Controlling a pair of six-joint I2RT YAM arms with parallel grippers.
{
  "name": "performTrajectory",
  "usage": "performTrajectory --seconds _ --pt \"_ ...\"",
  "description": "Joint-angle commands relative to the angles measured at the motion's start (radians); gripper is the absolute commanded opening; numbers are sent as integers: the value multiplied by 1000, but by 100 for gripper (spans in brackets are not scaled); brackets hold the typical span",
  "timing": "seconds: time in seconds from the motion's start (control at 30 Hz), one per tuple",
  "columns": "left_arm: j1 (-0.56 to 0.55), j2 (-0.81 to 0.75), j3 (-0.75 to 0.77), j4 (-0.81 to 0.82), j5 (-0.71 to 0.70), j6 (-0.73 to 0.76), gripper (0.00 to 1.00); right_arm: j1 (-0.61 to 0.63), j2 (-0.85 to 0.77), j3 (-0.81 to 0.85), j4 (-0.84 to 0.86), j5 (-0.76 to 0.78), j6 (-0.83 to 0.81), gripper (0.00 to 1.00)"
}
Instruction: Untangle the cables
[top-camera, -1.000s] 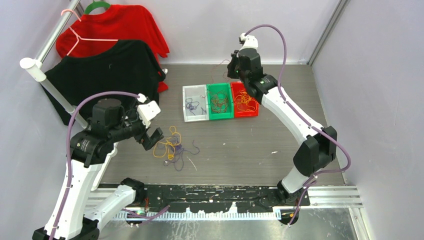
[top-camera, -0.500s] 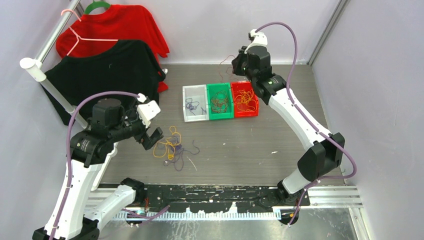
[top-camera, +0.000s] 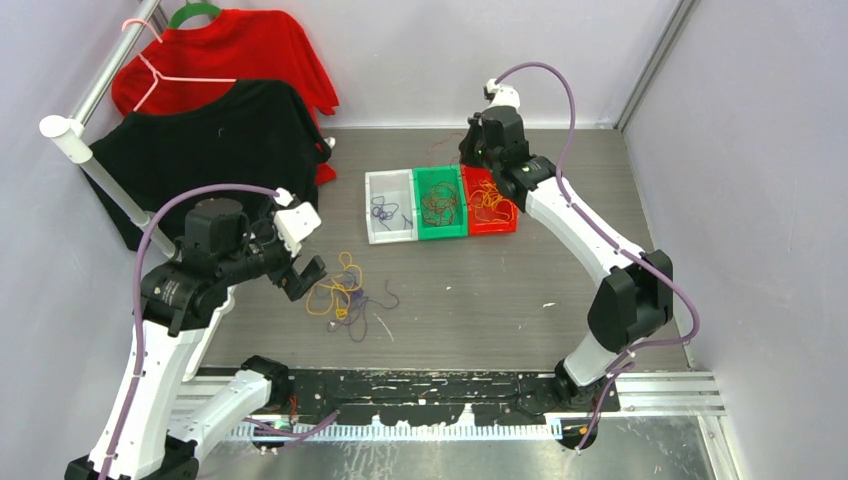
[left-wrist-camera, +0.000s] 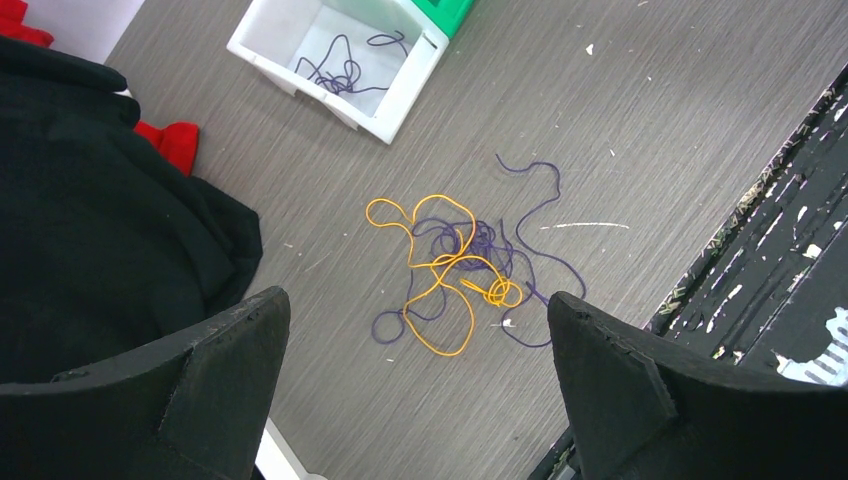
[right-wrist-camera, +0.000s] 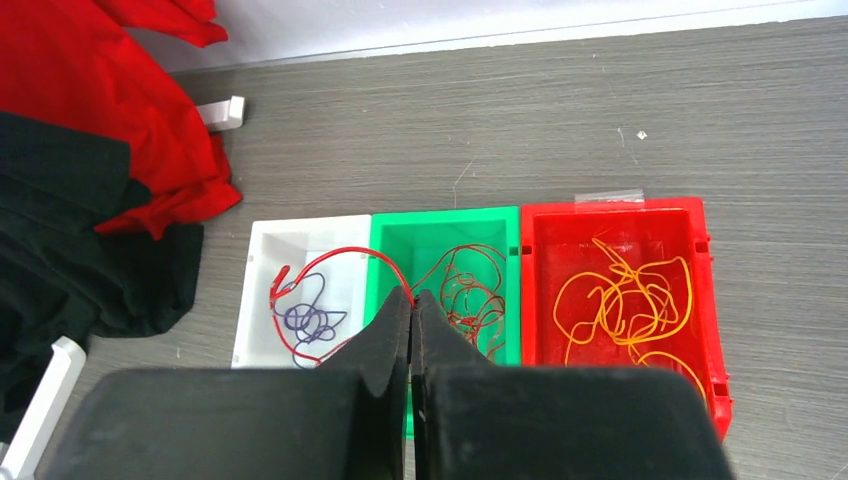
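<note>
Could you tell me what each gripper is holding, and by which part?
Right gripper pinches a red cable; which part of it is unclear. Left gripper is open, holding nothing.

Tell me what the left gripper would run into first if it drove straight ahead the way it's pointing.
Most likely the tangle of orange and purple cables on the table: in the wrist view it lies between the open fingers of the left gripper. Nothing seems to stand in between, though depth is hard to judge.

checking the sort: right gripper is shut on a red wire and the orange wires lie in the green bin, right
No: the orange wires lie in the red bin; the green bin holds dark red-brown wires, as the right wrist view shows. The right gripper is shut on a red wire.
</note>
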Motion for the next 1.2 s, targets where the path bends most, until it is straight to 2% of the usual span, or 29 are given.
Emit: performTrajectory --seconds 0.0,0.3,0.77,0.8,0.83,0.93,1.0,1.17 --pt "6 -13 -1 46 -4 8 100 -5 -11 32 40 -16 11 1" --pt "6 -12 6 39 -5 11 99 -5 176 110 -112 -38 85 1" --pt "6 -11 -11 39 -13 29 99 8 423 202 -106 57 95 1" --pt "5 -10 -12 39 -15 29 100 15 435 213 -118 61 86 6" --pt "5 -10 -13 39 -16 32 99 19 438 223 -128 70 77 15" --pt "6 -7 -20 40 -18 38 99 31 425 227 -136 69 43 24" --pt "6 1 -25 35 -19 38 99 32 405 228 -144 75 30 34" --pt "14 88 1 -39 -25 45 99 32 339 241 -173 93 -18 50"
